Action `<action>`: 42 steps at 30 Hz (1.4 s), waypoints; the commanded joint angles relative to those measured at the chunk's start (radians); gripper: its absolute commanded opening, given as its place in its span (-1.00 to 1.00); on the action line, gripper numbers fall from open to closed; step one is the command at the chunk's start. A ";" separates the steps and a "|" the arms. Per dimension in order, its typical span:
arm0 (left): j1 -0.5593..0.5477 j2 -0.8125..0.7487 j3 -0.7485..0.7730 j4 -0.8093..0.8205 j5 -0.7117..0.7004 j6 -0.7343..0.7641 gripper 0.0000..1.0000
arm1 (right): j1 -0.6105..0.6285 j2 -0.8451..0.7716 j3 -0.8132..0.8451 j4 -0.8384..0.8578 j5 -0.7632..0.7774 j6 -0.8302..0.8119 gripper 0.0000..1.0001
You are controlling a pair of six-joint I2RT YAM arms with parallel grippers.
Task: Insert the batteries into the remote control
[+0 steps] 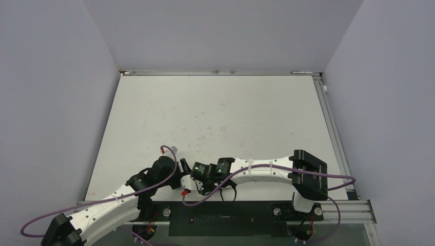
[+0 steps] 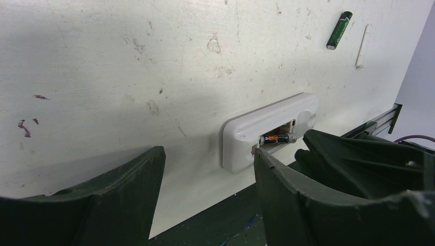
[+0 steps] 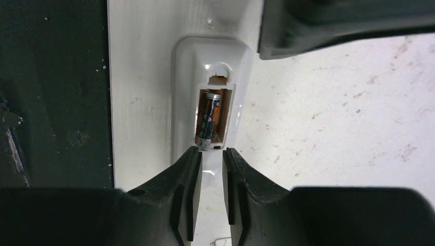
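Pale grey walls (image 1: 51, 77) close in a white, scuffed surface (image 1: 215, 118), and both arms reach in low over its near edge. The remote control (image 2: 256, 125) lies there face down, parallel to the edge and just beside the dark base plate (image 3: 51, 102). Its recessed bay faces up and is uncovered. One battery (image 3: 209, 118), dark with orange print, lies lengthwise inside the bay, with its lighter end away from the right arm's fingers.

The right pincer (image 3: 211, 151) hovers over the end of the remote control just short of the bay. Its fingers are parted by only a narrow slit and nothing is caught between them; the white casing shows through the gap.

The left pincer (image 2: 209, 154) sits low beside the remote control with its jaws spread wide, and it holds nothing. One of its fingers is close to the casing's long side.

A second battery (image 2: 339, 30), green and black, lies loose on the surface well apart from the remote control. A slim white strip (image 2: 363, 46) lies just beside it, and the two do not touch.
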 commanded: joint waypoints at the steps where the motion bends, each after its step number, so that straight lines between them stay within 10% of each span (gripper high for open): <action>1: 0.005 0.011 0.001 0.038 0.014 0.021 0.22 | 0.001 -0.107 0.012 0.043 0.060 0.049 -0.54; 14: 0.005 0.049 0.012 0.051 0.022 0.037 0.22 | -0.029 -0.273 -0.163 0.295 0.138 0.259 -0.42; 42: 0.017 -0.030 0.008 -0.028 0.005 0.045 0.27 | -0.121 -0.080 -0.139 0.354 -0.059 0.195 -0.19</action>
